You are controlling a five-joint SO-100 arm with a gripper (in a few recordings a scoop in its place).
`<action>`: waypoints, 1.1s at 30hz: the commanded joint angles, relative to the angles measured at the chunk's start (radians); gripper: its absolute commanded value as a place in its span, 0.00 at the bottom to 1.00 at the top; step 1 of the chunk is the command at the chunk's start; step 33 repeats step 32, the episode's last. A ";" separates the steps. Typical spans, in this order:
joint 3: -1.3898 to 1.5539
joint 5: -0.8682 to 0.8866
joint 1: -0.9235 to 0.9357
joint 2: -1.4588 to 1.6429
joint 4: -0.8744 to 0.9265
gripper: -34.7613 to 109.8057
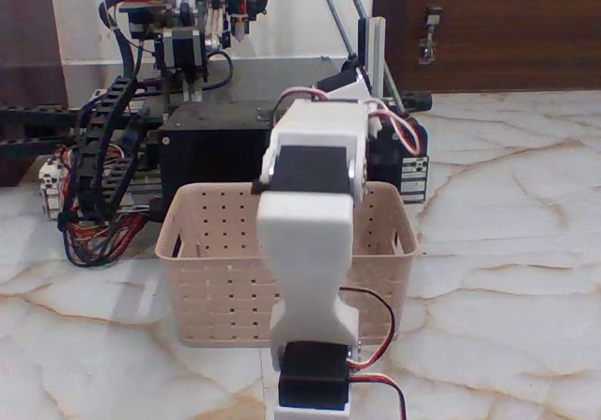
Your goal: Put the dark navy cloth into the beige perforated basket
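**Arm stands before the basket, pincer hidden**

In the fixed view, the beige perforated basket (211, 279) sits at centre frame on the marbled floor (507, 251). The white arm (310, 241) rises from the bottom centre, covering the basket's middle. Its far end reaches over the basket's back rim, so whether the pincer is open or holding anything cannot be told. A black machine box (211, 152) stands just behind the basket.

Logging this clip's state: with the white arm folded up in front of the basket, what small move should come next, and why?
Probably swing the arm aside or raise it a little. It stands between the camera and the beige perforated basket, hiding the basket's middle; I cannot make out the gripper or the dark navy cloth from this fixed view, so locating them comes first.
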 commanded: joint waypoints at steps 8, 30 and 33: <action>0.503 -0.376 0.003 0.365 -0.288 0.24; 0.954 -1.028 -0.064 0.407 -0.856 0.24; 0.954 -1.081 -0.061 0.407 -0.851 0.24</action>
